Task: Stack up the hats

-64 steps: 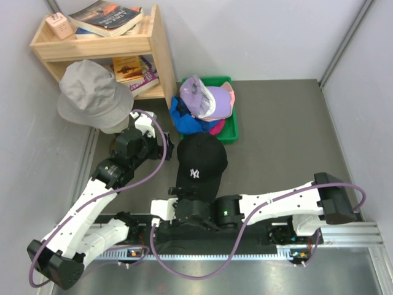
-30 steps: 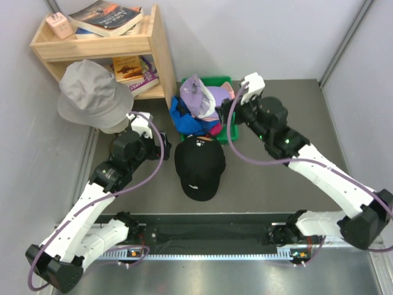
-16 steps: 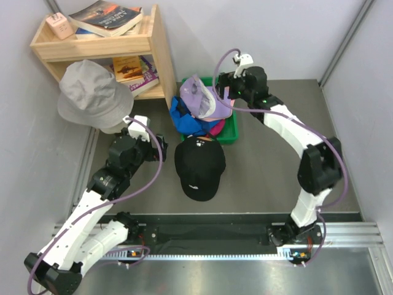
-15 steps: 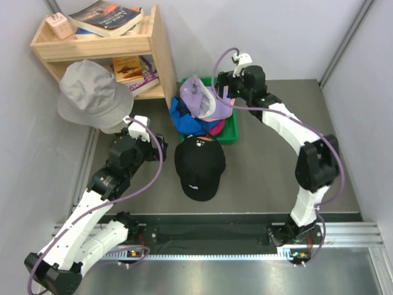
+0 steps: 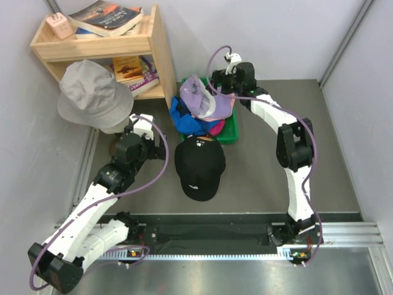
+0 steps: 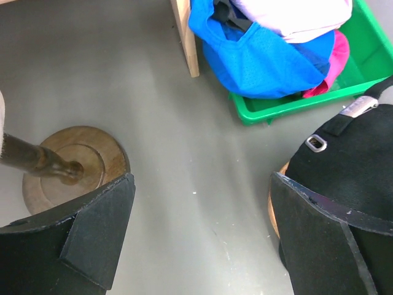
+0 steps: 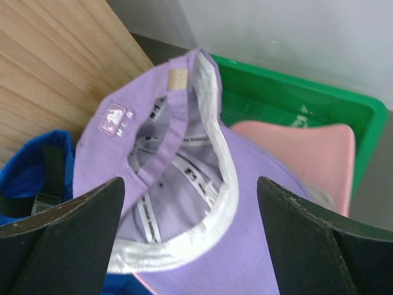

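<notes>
A black hat (image 5: 199, 161) sits alone in front of the green bin (image 5: 231, 134), its back strap (image 6: 359, 107) showing at the right of the left wrist view. In the bin the lavender hat (image 5: 201, 98) lies tipped up on top, its white-banded inside (image 7: 184, 178) facing my right gripper (image 7: 190, 184). A pink hat (image 7: 307, 153) lies under it, with a blue hat (image 5: 183, 118) and a magenta hat (image 5: 216, 127) beside them. My right gripper (image 5: 216, 91) hangs open just above the lavender hat. My left gripper (image 5: 156, 136) is open over bare floor (image 6: 201, 184), left of the black hat.
A grey bucket hat (image 5: 92, 95) hangs on a stand with a round wooden base (image 6: 73, 161) by the left gripper. A wooden shelf (image 5: 156, 55) with books stands behind it, touching the bin. Walls close in on the left, back and right.
The right arm has left the black hat on a stand, swung to the bin, then moved left over the lavender hat. The left arm has shifted only slightly.
</notes>
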`<control>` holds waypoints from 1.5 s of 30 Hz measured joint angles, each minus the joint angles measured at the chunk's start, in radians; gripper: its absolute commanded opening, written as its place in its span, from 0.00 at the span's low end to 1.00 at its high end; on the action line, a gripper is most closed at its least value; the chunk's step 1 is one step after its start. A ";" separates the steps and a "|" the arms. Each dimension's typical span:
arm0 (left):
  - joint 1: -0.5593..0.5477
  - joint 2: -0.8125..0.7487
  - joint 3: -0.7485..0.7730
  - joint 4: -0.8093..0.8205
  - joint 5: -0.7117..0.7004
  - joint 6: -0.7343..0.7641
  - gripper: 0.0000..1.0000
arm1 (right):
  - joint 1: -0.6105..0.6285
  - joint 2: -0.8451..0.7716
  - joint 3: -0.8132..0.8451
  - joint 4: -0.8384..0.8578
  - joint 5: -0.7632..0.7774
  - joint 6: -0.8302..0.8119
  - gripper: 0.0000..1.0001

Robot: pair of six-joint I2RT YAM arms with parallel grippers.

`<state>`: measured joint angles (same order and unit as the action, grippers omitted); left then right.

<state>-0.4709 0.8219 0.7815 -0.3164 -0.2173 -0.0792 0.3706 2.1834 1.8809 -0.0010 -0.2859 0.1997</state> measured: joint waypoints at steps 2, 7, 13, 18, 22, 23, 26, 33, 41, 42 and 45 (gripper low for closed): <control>0.001 0.006 0.000 0.001 -0.006 0.002 0.95 | 0.000 0.030 0.025 0.029 -0.026 0.016 0.87; 0.006 0.008 0.000 0.002 -0.015 0.004 0.95 | 0.004 0.124 0.120 0.099 -0.083 0.063 0.83; 0.013 0.008 0.000 0.002 -0.024 0.004 0.95 | 0.016 0.274 0.308 0.136 -0.111 0.107 0.81; 0.016 0.008 0.000 0.002 -0.027 0.004 0.95 | 0.030 0.363 0.410 0.135 -0.117 0.127 0.79; 0.019 0.008 0.000 0.002 -0.027 0.004 0.95 | 0.047 0.394 0.426 0.136 -0.116 0.135 0.78; 0.019 0.008 0.000 0.002 -0.027 0.003 0.95 | 0.052 0.399 0.429 0.134 -0.117 0.137 0.78; 0.020 0.008 0.000 0.002 -0.027 0.003 0.95 | 0.063 0.418 0.447 0.133 -0.117 0.137 0.79; 0.021 0.001 0.000 0.001 -0.027 0.003 0.95 | 0.072 0.444 0.493 0.146 -0.107 0.137 0.68; 0.024 -0.008 0.000 0.001 -0.027 0.003 0.95 | 0.072 0.473 0.498 0.167 -0.100 0.135 0.12; 0.024 -0.008 0.000 0.001 -0.027 0.003 0.95 | 0.072 0.476 0.498 0.166 -0.100 0.138 0.05; 0.025 -0.010 0.000 0.001 -0.027 0.003 0.95 | 0.072 0.473 0.494 0.174 -0.104 0.136 0.00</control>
<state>-0.4458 0.8124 0.7815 -0.3153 -0.2443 -0.0761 0.4431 2.6568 2.3745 0.1734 -0.3901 0.3355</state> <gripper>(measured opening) 0.952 0.033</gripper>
